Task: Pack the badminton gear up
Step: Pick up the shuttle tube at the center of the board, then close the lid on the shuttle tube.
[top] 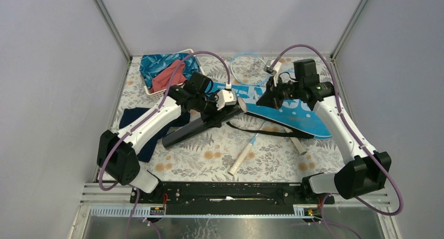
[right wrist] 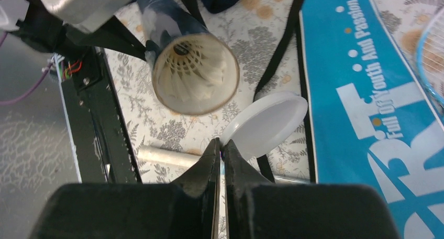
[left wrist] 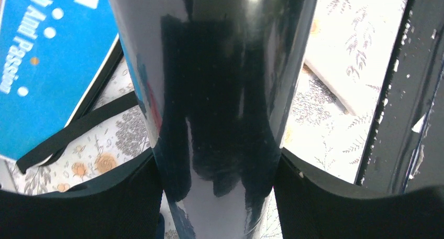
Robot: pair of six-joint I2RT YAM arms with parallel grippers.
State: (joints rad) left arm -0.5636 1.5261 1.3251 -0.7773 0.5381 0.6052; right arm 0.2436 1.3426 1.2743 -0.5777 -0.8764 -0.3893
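The long black tube [top: 201, 125] is held tilted over the mat, and my left gripper [top: 226, 109] is shut on it near its open end; in the left wrist view the tube [left wrist: 220, 92] fills the space between both fingers [left wrist: 94, 207]. A white feather shuttlecock [right wrist: 195, 71] sits inside the tube's mouth. My right gripper [right wrist: 220, 144] is shut on the rim of a round white lid [right wrist: 269, 122], held just beside that mouth. The blue bag [top: 285, 107] lettered "SPORT" lies flat behind. One racket [top: 243, 156] lies in front, and another racket's head [top: 250, 66] shows at the back.
A white basket [top: 147, 87] with blue and red cloths stands at the back left. A navy cloth [top: 137, 125] lies under the left arm. The bag's black strap [top: 267, 132] trails across the mat. A second white handle [top: 296, 143] lies near the right arm.
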